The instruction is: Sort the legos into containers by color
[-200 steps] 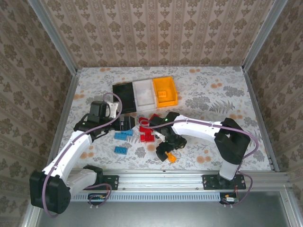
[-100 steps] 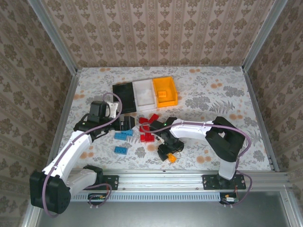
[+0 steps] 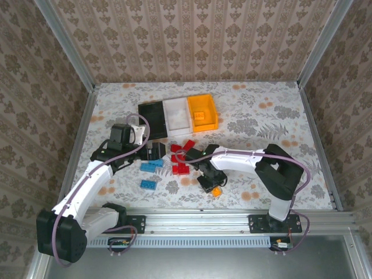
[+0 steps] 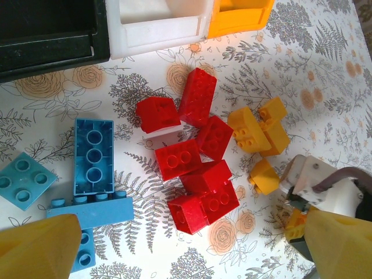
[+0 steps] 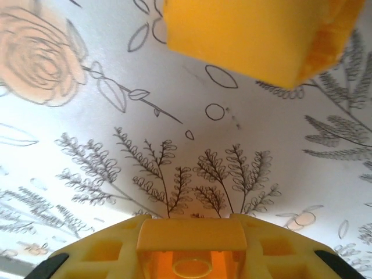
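- Top view: over the past second the right arm has drawn inward, and the right gripper (image 3: 211,186) has clenched onto an orange lego (image 3: 216,192) near the front rail (image 3: 192,214).
- The left gripper (image 3: 154,152) is spread wide above the blue legos (image 3: 151,166).
- The containers (image 3: 164,113) sit toward the back of the table on a floral tablecloth (image 3: 261,116), and the walls (image 3: 192,40) are wallpapered.
- Left wrist view: the red legos (image 4: 179,158) lie clustered below the bins.
- Right wrist view: the grasped brick sits at the bottom edge, over leaf-print cloth.

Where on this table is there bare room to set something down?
Bare: the table right of the orange bin, and the strip behind the bins. Crowded: in front of the bins, around the red bricks and blue bricks.
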